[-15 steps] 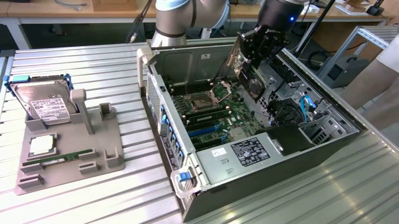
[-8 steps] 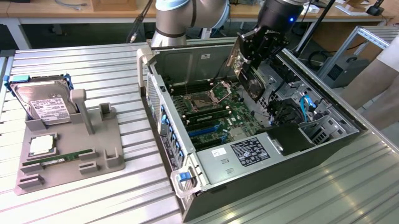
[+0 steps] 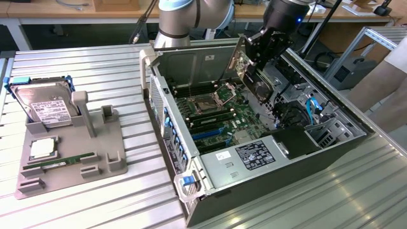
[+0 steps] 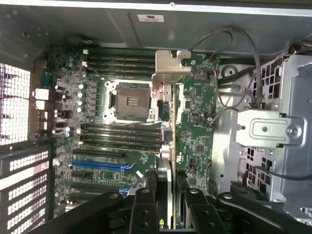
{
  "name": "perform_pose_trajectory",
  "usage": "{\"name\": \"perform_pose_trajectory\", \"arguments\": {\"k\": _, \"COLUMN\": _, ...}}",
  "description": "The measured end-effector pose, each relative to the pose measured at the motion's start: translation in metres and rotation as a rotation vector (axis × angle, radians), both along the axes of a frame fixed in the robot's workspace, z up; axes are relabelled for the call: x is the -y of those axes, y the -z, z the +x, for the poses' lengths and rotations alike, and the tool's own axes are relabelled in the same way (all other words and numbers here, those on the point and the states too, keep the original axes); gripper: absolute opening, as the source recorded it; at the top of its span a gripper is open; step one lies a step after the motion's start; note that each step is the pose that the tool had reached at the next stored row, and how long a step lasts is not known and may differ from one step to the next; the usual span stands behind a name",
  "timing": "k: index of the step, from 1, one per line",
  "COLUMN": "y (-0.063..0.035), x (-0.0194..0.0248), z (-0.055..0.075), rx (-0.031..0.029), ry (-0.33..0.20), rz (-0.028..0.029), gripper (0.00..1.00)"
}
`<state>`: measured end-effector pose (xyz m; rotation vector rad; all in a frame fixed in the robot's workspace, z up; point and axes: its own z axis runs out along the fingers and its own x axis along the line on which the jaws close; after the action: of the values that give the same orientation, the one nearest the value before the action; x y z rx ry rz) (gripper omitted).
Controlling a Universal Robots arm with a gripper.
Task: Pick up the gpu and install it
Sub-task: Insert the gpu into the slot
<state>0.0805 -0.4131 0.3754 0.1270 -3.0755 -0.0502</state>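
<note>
The black two-fingered claw (image 3: 256, 71) clamps the one thin brownish gpu card (image 3: 240, 59) with its silver end bracket. It holds the card on edge above the green motherboard (image 4: 112, 175) inside the open metal computer case (image 3: 190, 62). The arm (image 3: 184, 19) leans steeply down from the bench's (image 3: 95, 62) far edge. The exterior view adds one silver hard drive (image 3: 47, 107) and one green memory stick (image 3: 60, 162) on a grey holder (image 3: 108, 164).

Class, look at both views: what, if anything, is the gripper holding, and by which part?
The gripper holds the gpu, pinched across its flat faces at the upper edge, above the open case; its bracket end is free.
</note>
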Motion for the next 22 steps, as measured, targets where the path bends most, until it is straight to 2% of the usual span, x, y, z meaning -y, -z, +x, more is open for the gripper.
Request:
{"name": "perform_pose_trajectory", "arguments": {"k": 2, "y": 0.0000, "x": 0.0000, "z": 0.0000, "rx": 0.0000, "ry": -0.029, "rz": 0.0001, "gripper": 0.27}}
{"name": "perform_pose_trajectory", "arguments": {"k": 8, "y": 0.0002, "x": 0.0000, "z": 0.0000, "rx": 0.0000, "ry": -0.162, "rz": -0.0005, "gripper": 0.27}}
{"name": "perform_pose_trajectory", "arguments": {"k": 14, "y": 0.0003, "x": 0.0000, "z": 0.0000, "rx": -0.0004, "ry": -0.291, "rz": -0.0048, "gripper": 0.27}}
{"name": "perform_pose_trajectory", "arguments": {"k": 22, "y": 0.0004, "x": 0.0000, "z": 0.0000, "rx": -0.0010, "ry": -0.424, "rz": -0.0111, "gripper": 0.27}}
